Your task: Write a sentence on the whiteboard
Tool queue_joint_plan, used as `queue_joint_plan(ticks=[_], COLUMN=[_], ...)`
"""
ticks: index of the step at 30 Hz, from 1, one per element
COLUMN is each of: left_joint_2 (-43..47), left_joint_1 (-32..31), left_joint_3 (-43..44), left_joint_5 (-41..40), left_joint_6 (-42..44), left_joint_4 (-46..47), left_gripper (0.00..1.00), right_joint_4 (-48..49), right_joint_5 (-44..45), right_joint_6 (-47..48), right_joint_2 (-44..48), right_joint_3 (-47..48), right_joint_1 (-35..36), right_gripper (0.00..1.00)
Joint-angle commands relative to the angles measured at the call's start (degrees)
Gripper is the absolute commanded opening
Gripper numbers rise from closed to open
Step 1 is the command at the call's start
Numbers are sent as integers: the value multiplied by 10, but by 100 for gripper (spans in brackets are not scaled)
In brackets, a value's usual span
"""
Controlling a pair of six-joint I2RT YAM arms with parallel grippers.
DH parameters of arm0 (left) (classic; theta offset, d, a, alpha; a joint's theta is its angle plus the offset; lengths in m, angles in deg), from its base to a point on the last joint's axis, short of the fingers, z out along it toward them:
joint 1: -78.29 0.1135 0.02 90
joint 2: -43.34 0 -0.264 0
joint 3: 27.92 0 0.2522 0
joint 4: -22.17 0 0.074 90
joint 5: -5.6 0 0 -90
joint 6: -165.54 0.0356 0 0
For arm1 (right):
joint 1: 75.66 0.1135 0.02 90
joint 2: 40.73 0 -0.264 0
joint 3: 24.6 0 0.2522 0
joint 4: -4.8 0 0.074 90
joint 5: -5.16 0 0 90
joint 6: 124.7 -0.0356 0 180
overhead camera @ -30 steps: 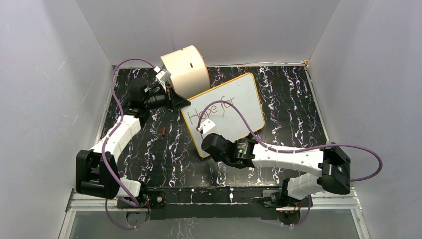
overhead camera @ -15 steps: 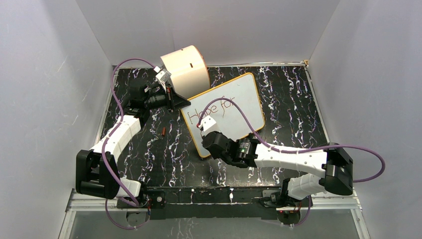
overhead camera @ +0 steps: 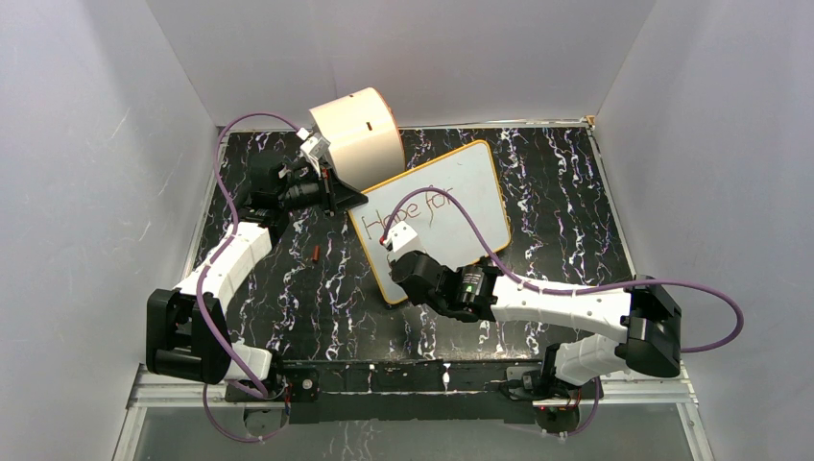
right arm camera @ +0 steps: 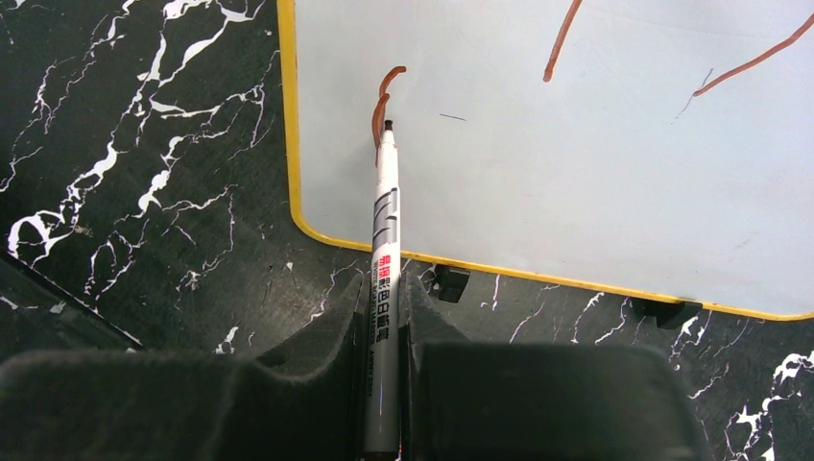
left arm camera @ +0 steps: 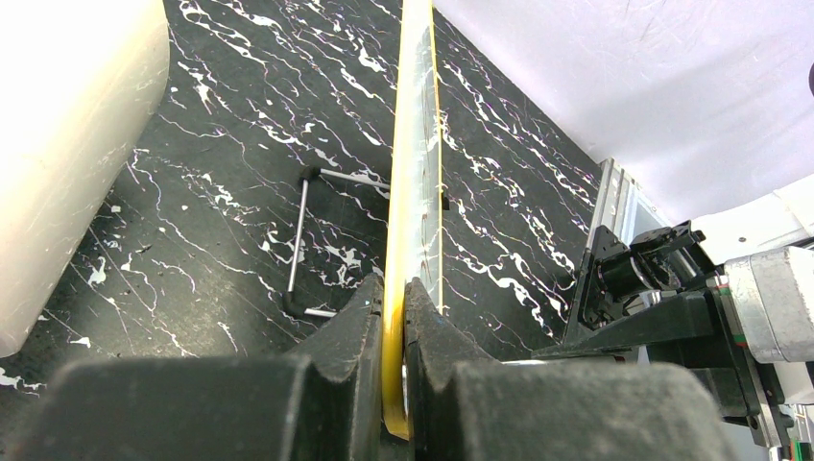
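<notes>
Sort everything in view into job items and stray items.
Job: whiteboard, red-brown lettering, marker, left end effector clamping the board's edge, right end effector holding the marker.
Stray: cream drum, small red-brown piece beside the board.

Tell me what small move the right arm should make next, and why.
Probably drag the marker tip to extend the short stroke: the right gripper holds the marker, tip on the whiteboard below "Hope for", and the left gripper clamps the board's rim.
</notes>
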Motion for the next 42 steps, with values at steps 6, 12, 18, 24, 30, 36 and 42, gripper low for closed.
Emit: queue_joint_plan(ticks=[6, 12, 18, 24, 30, 36, 42], left_joint_2=[-17, -17, -16, -15, -17, -19, -19], left_joint_1=[-9, -9, -9, -9, -9, -9, -9], left_joint_3=[-9, -9, -8, -9, -8, -8, -8], left_joint_5=[-28, -28, -27, -27, -26, -25, -25], left_joint_6=[32, 33, 33, 33, 33, 33, 33], left_joint_4=[-38, -38, -38, -38, -38, -38, -38], left_gripper=[0, 0, 0, 0, 0, 0, 0], right_joint_4=[12, 29, 59, 67, 65, 35, 7], right_joint_5=[-12, -2, 23, 41, 40, 25, 4], right_joint_6=[14, 16, 10, 5, 3, -10, -27], right_joint_2=[-4, -4, 15, 31, 39, 37, 34], right_joint_3=[3, -2, -20, -30, -37, -35, -42], right_joint_1=[-4, -5, -11, -20, -28, -30, -30], right_gripper=[0, 0, 0, 0, 0, 0, 0])
